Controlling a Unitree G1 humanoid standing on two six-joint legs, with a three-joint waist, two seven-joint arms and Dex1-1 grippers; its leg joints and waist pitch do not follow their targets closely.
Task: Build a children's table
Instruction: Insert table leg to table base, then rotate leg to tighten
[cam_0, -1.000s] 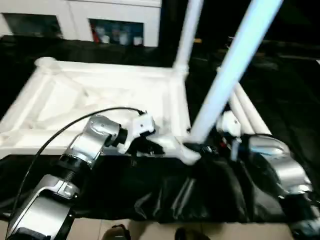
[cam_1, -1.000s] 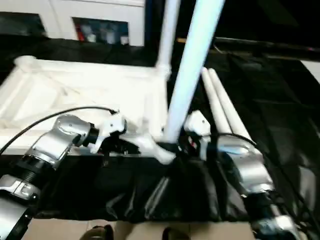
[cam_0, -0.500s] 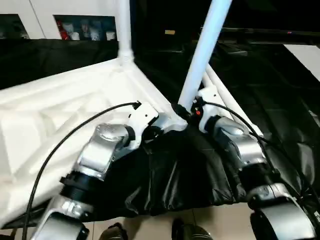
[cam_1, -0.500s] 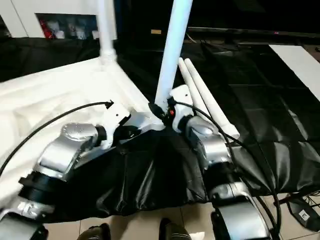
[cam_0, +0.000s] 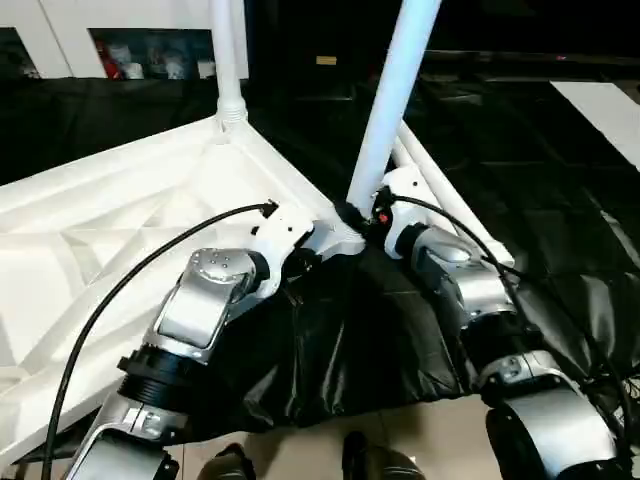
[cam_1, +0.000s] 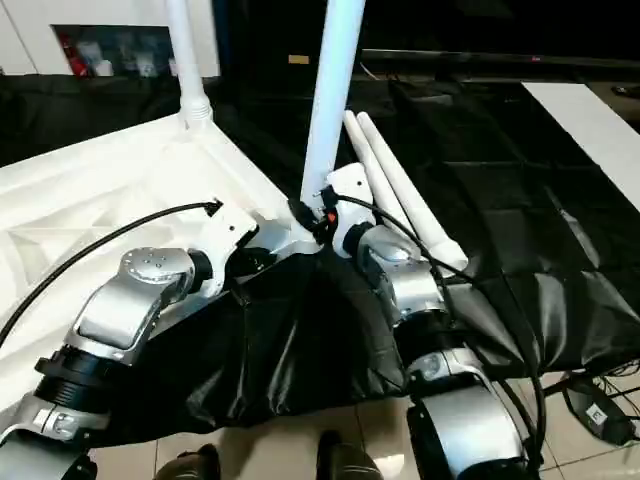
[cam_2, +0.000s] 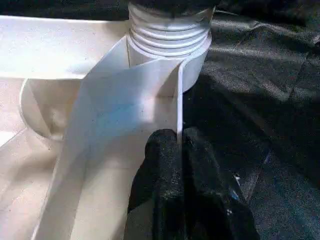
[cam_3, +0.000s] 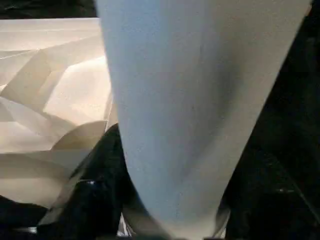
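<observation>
The second leg (cam_0: 392, 100), a second ago tilted, now stands steeper in the tabletop's (cam_0: 120, 230) near corner socket. Right jaws (cam_0: 358, 215) grip its base; left jaws (cam_2: 175, 150) pinch the rim rib.

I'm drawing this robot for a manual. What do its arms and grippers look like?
Both forearms, the left arm and the right arm, are rounded silver shells with black ribbed joints. White wrist housings lead to black fingers. A black cable loops over the left arm; a small red light glows by the right wrist.
</observation>
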